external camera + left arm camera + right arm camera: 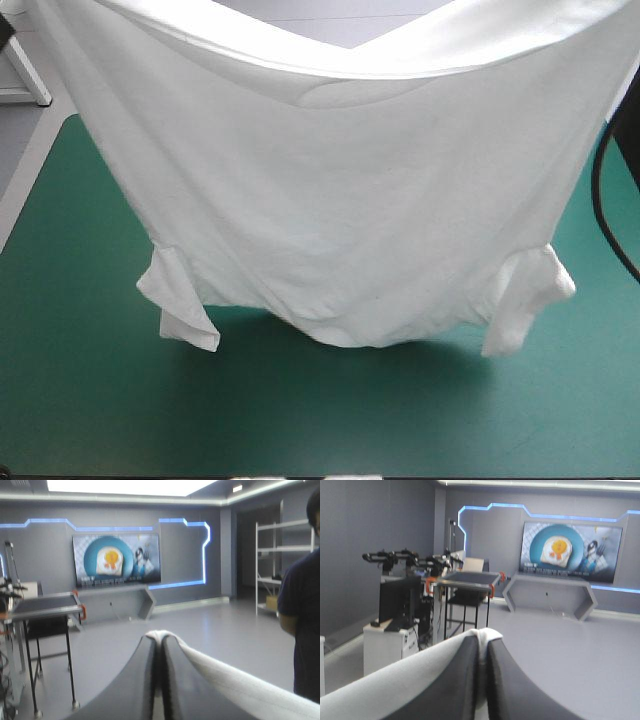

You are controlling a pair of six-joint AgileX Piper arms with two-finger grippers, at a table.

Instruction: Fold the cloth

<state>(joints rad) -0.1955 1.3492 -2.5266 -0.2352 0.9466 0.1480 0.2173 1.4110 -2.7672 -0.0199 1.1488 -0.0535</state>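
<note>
You have the T-shirt (340,200) hoisted over the middle of the bench (90,400), spread wide like a curtain. The likely reason is that its own weight draws the creases out and squares it before it is laid down for folding. The upper edge sags in a shallow curve between the two held ends, which lie outside the high view. The short sleeves (180,300) dangle at the lower corners, one toward the bench's left edge and one toward its right. The lowest fabric hangs close over the bench top, and you cannot tell from here whether it brushes it.

Your left claw (161,639) is clenched almost completely. Its black fingers (135,680) meet in a pointed arch with a fold of white fabric pinched at the tips, and the shirt's edge runs off from it as a taut band. Your right claw (483,636) reads the same: all but closed, with a small tuft of shirt nipped at the tips and the edge trailing away beside it. Both wrists look level into the room, which fits so high a hold.
</note>
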